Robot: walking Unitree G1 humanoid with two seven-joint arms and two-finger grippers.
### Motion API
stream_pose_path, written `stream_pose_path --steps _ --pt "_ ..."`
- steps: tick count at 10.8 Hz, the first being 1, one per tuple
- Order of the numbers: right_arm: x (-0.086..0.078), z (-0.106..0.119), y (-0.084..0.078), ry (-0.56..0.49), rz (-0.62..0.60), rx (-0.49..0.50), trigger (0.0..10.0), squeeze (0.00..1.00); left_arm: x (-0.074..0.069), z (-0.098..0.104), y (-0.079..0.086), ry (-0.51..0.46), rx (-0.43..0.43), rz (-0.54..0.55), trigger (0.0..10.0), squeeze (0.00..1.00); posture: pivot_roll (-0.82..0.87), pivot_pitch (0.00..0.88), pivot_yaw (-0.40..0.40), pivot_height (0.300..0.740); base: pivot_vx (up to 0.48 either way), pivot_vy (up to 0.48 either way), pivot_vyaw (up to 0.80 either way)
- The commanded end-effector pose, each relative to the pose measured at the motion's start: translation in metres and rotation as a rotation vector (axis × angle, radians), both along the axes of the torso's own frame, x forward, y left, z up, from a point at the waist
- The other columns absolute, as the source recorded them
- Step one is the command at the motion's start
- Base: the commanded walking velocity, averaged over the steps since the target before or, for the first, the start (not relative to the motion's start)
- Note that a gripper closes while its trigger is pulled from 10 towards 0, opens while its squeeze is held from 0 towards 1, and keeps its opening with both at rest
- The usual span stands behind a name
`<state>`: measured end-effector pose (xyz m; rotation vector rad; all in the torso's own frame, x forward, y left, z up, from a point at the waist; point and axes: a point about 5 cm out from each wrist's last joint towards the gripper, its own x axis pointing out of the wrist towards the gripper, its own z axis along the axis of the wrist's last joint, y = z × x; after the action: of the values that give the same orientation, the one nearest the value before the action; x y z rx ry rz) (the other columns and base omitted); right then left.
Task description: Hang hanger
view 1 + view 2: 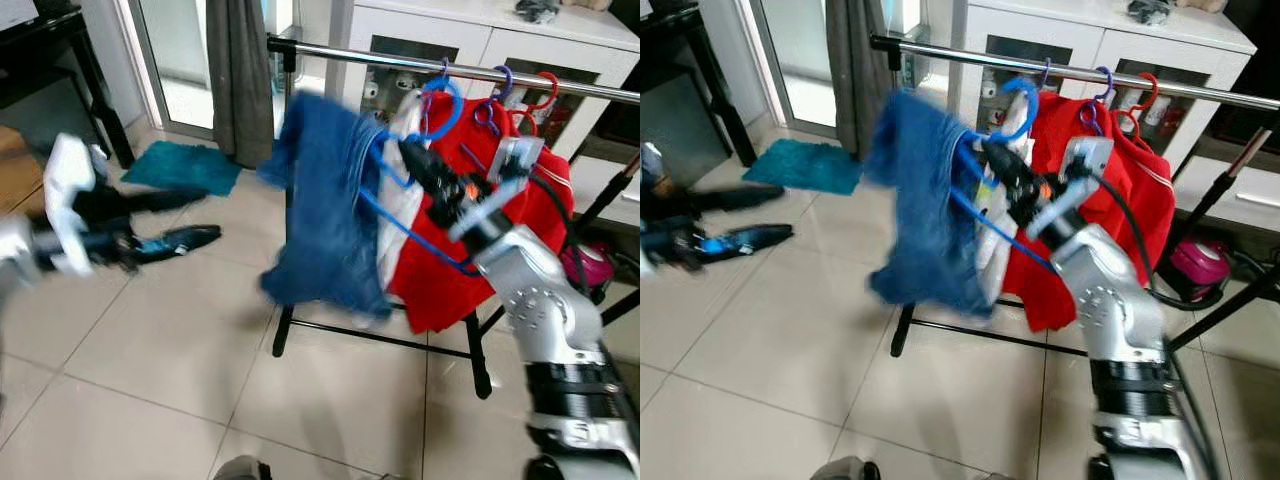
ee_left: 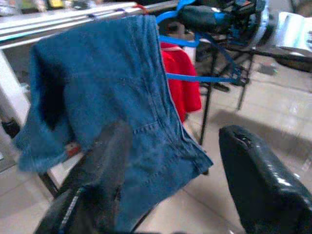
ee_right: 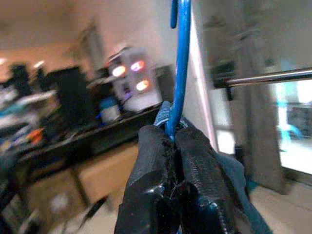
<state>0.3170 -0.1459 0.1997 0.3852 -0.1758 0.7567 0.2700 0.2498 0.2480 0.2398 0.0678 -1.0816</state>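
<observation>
Two grippers: right gripper [image 1: 415, 158] raised, clamped on blue hanger [image 1: 440, 110]; left gripper [image 2: 165, 170] apart.

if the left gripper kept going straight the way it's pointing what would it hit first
Most likely the blue jeans draped on the blue hanger: the left gripper has its open fingers aimed at that denim. How far off it hangs is unclear.

Pale tiled floor [image 1: 150, 340], a teal mat [image 1: 185, 165] by the glass door [image 1: 180, 60], grey curtain [image 1: 238, 70], white cabinet [image 1: 480, 45] behind.
</observation>
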Motion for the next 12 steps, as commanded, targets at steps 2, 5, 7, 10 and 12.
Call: stream_pose_path --steps 2,5,7,10,12 --pt "-0.009 0.010 -0.001 -0.089 0.159 -0.085 10.0 0.00 0.014 0.022 0.003 -0.041 0.072 -0.066 10.0 1.00 0.05 0.000 -0.049 0.740 0.000 0.000 0.00" --pt "-0.018 0.022 -0.008 -0.160 0.267 -0.128 10.0 0.00 0.029 0.037 0.019 -0.088 0.118 -0.033 10.0 0.44 0.03 0.000 -0.016 0.740 0.000 0.000 0.00" --pt "-0.030 0.033 -0.011 -0.205 0.361 -0.099 10.0 0.00 0.026 0.026 0.049 -0.054 0.095 0.087 10.0 0.00 0.04 0.000 -0.014 0.740 0.000 0.000 0.00" --pt "-0.035 0.041 -0.008 -0.224 0.423 -0.043 10.0 0.00 0.025 -0.017 0.059 0.083 -0.032 0.130 0.0 0.00 0.04 0.000 -0.020 0.740 0.000 0.000 0.00" --pt "-0.037 0.042 -0.006 -0.221 0.444 -0.043 10.0 0.00 0.025 -0.023 0.058 0.104 -0.051 0.115 0.0 0.00 0.04 0.000 -0.023 0.740 0.000 0.000 0.00"
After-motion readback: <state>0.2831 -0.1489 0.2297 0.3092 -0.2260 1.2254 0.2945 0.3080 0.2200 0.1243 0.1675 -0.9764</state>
